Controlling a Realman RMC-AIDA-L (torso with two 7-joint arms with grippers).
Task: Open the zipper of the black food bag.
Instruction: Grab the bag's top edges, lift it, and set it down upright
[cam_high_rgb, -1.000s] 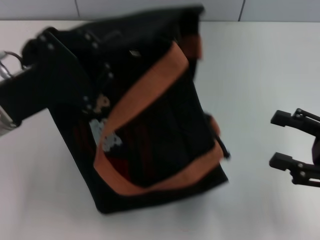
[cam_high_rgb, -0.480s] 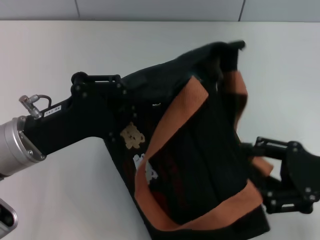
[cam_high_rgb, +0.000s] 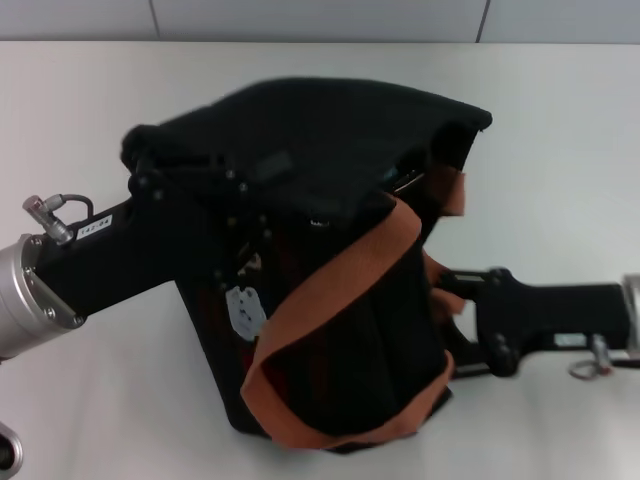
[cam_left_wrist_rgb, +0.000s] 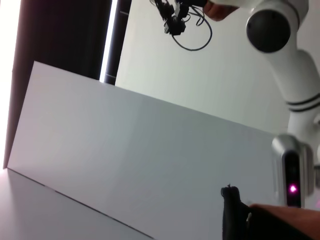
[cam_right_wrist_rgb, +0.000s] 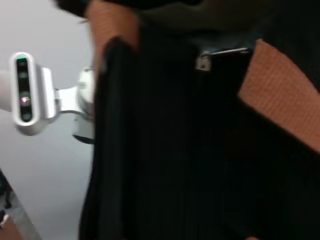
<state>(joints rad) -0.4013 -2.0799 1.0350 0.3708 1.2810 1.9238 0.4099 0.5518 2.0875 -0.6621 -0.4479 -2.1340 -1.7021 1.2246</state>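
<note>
The black food bag (cam_high_rgb: 340, 300) stands tilted at mid-table, its orange-brown straps (cam_high_rgb: 330, 290) looped across the side facing me. My left gripper (cam_high_rgb: 225, 215) is pressed into the bag's left upper part with black fabric draped over it, and it holds the bag. From the right, my right gripper (cam_high_rgb: 462, 322) reaches the bag's right side, open, one finger above and one below a strap end. The zipper (cam_high_rgb: 405, 182) shows as a thin silvery glint near the bag's mouth. In the right wrist view its small silver pull (cam_right_wrist_rgb: 202, 62) hangs close in front of the black fabric (cam_right_wrist_rgb: 165, 150).
The white table (cam_high_rgb: 560, 150) runs all round the bag, with a pale wall along its far edge. The left wrist view shows mostly wall, a white robot arm (cam_left_wrist_rgb: 292, 60) and a sliver of black fabric (cam_left_wrist_rgb: 232, 215).
The left gripper has swung the bag from the left toward the middle and turned it. The right gripper came in from the right edge and now touches the bag's right side.
</note>
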